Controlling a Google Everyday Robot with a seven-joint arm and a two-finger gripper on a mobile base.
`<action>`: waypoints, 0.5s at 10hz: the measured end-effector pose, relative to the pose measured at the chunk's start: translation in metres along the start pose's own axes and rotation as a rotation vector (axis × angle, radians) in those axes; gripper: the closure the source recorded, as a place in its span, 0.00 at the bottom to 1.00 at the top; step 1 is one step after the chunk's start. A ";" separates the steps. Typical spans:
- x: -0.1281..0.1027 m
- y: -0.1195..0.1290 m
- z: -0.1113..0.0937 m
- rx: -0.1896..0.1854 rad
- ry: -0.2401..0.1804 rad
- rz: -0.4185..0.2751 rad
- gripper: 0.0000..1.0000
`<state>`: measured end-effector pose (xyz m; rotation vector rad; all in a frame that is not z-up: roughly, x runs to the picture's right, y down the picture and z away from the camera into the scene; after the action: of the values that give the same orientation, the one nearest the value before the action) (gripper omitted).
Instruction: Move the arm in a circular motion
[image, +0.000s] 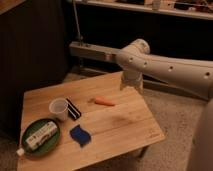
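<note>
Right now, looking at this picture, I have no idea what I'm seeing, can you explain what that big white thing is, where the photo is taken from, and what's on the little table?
The big white thing is a robot arm, built from thick tube sections with a rounded elbow. Its gripper is the short tapered end pointing down, above the far right edge of the wooden table. It holds nothing and touches nothing.

There is one picture only. It looks down at the table from above and to one side; where the camera is mounted is not known.

On the table lie a carrot, a white cup, a dark striped object next to the cup, a blue sponge, and a green bowl holding a white bottle laid on its side.
</note>
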<state>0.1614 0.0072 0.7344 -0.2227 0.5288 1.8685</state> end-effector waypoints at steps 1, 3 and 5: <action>0.005 -0.023 0.002 -0.013 0.002 0.043 0.35; 0.027 -0.062 0.003 -0.059 0.018 0.067 0.35; 0.050 -0.075 0.004 -0.088 0.049 0.026 0.35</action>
<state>0.2134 0.0713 0.6991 -0.3220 0.4856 1.9179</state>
